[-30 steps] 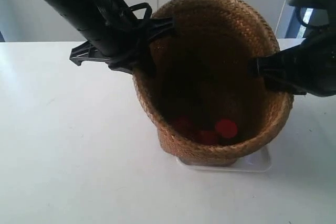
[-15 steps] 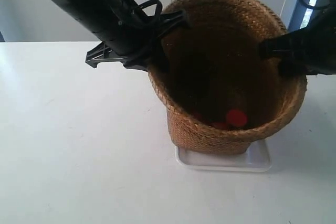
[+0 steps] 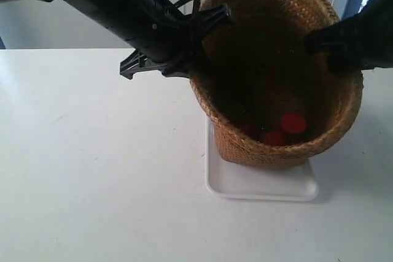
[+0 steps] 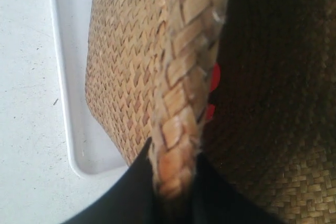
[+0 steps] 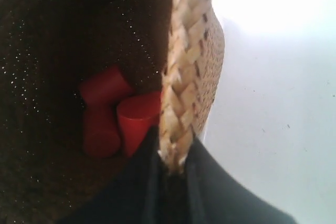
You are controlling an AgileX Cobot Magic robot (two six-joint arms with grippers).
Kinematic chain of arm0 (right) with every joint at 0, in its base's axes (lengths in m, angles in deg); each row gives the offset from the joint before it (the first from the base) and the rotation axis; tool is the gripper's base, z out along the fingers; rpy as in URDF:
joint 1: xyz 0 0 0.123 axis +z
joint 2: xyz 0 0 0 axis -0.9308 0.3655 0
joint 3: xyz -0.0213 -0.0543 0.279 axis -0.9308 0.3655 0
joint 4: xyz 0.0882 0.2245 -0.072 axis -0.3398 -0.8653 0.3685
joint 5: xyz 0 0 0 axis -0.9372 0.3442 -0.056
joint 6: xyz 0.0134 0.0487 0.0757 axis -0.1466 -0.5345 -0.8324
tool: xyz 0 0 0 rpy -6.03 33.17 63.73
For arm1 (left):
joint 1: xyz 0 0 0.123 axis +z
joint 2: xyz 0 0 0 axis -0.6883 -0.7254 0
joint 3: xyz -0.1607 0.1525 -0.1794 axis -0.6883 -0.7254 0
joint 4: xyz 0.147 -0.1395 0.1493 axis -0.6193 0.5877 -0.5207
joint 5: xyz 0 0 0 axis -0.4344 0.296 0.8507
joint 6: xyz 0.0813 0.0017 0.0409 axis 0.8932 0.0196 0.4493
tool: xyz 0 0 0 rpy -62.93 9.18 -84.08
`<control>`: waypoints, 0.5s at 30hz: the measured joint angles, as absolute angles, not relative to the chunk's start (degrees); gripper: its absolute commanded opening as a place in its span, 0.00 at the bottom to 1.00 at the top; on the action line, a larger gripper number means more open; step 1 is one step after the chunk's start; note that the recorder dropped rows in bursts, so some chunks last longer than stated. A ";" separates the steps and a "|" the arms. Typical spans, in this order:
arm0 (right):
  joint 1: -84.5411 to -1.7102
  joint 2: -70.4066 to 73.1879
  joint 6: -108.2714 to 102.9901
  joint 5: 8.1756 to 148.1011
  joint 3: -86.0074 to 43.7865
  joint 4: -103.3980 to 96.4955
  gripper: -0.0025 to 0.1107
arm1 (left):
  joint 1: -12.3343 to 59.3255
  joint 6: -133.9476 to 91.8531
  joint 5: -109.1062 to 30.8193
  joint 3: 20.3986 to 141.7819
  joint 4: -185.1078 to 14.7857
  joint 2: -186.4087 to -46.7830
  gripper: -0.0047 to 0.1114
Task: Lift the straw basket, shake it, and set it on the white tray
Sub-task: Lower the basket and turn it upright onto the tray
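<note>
**A:** Where is the tall brown woven straw basket [image 3: 264,148]?

**B:** Over the far part of the flat, glossy white rectangular tray [image 3: 258,185] on the white counter [image 3: 92,182]. It is tipped so that its dark mouth faces the exterior camera. Whether its base touches the tray cannot be told, because the basket's own wall hides the contact.

**A:** And the jaws?

**B:** The left gripper [image 4: 170,182] has its black jaws clenched on the braided rim, one inside and one outside. The right gripper [image 5: 173,156] grasps the rim the same way. Judging by the exterior view, the two holds are on opposite sides.

**A:** How would the basket handle?

**B:** It is probably light, and soft rather than stiff. The woven wall looks likely to flex, so the rim may go oval under a two-sided pull. The thick braided rim is the sensible hold, since it is rough enough not to slip. The small red cylinders [image 5: 113,111] lying loose inside would likely roll toward the low side in any tilt.

**A:** What can't be made out?

**B:** The number of red pieces, because the dark inside swallows them. The arm at the exterior view's right is cut off by the frame. Both wrist views show only the jaw tips, and the tray's far edge is behind the basket.
</note>
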State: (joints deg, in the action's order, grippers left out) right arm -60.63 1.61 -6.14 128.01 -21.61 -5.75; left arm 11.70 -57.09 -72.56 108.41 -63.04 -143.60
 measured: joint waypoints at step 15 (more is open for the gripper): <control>-60.95 4.86 -1.65 128.41 -21.72 -9.56 0.27 | 11.70 -55.25 -74.05 108.41 -61.88 -143.73 0.19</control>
